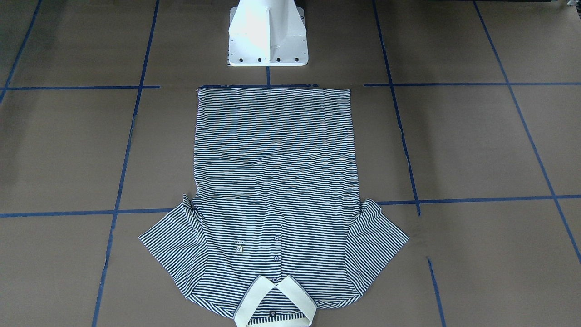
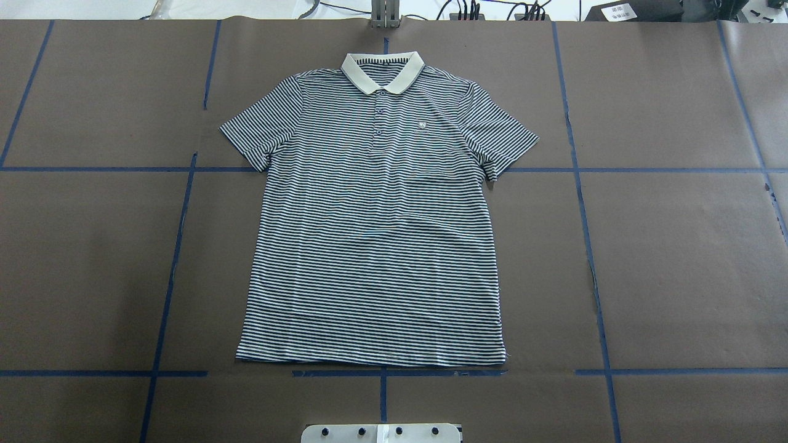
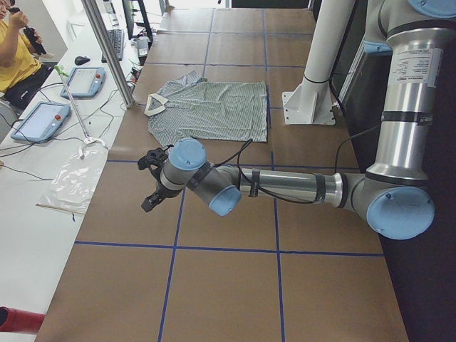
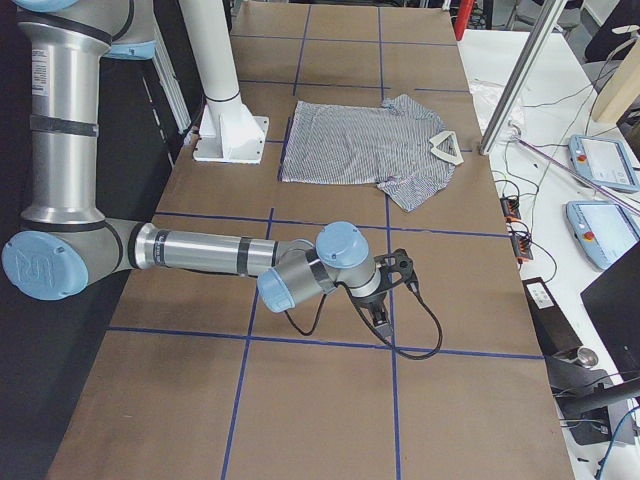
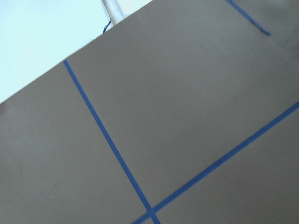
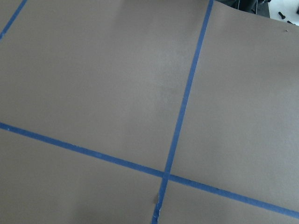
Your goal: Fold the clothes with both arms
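polo shirt (image 2: 375,246) | spread flat (front up) | left arm (image 3: 285,187), right arm (image 4: 200,250) off it

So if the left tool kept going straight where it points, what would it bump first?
Probably the brown table cover, near a blue tape cross; that fills its wrist view. The left tool sits far from the striped shirt.

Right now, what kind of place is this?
Most likely a robotics lab workcell: a table gridded with blue tape, the left arm and right arm reaching over it, and teach pendants on a side bench.
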`<state>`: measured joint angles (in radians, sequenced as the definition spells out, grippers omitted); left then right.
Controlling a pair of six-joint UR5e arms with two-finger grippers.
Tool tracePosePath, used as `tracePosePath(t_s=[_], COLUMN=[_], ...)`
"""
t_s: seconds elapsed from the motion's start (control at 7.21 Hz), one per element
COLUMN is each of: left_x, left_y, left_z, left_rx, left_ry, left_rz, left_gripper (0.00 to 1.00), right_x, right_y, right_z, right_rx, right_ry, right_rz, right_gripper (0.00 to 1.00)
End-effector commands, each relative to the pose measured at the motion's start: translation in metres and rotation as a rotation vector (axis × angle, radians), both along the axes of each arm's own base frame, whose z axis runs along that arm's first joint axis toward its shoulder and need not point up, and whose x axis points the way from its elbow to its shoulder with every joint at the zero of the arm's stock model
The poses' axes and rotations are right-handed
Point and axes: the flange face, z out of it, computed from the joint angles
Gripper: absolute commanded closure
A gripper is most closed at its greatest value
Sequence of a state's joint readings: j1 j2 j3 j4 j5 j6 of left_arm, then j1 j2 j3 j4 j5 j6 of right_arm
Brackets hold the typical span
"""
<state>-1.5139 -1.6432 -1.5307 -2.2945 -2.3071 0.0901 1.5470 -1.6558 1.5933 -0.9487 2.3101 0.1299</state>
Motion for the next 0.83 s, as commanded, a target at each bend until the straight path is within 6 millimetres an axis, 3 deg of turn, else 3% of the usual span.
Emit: tracePosePath(t_s=[0.0, 0.28, 0.42, 0.55, 0.69], left_x=[0.001, 0.003, 0.004, 0.004, 0.004], left_y=[-0.007, -0.007, -0.007, -0.007, -0.007], left_z=[0.0, -0.001, -0.001, -0.001, -0.002], left_rx=[0.008, 0.012, 0.013, 0.015, 0.018], left_ry=[0.033, 0.034, 0.034, 0.034, 0.034], left_rz=[-0.03, -0.025, -0.023, -0.023, -0.023], left_gripper=[0.0, 0.0, 0.0, 0.0, 0.0], right_x=[-0.049, -0.161, -0.236, -0.307, -0.373], right_y=[-0.035, -0.087, -0.098, -0.11, -0.124], right_z=[-0.035, -0.12, -0.147, -0.176, -0.194], right_rx=[-0.027, -0.122, -0.147, -0.148, -0.175], right_ry=[-0.091, -0.236, -0.238, -0.245, -0.26], right_rz=[0.026, 0.135, 0.215, 0.289, 0.344], right_gripper=[0.0, 0.0, 0.01, 0.08, 0.23])
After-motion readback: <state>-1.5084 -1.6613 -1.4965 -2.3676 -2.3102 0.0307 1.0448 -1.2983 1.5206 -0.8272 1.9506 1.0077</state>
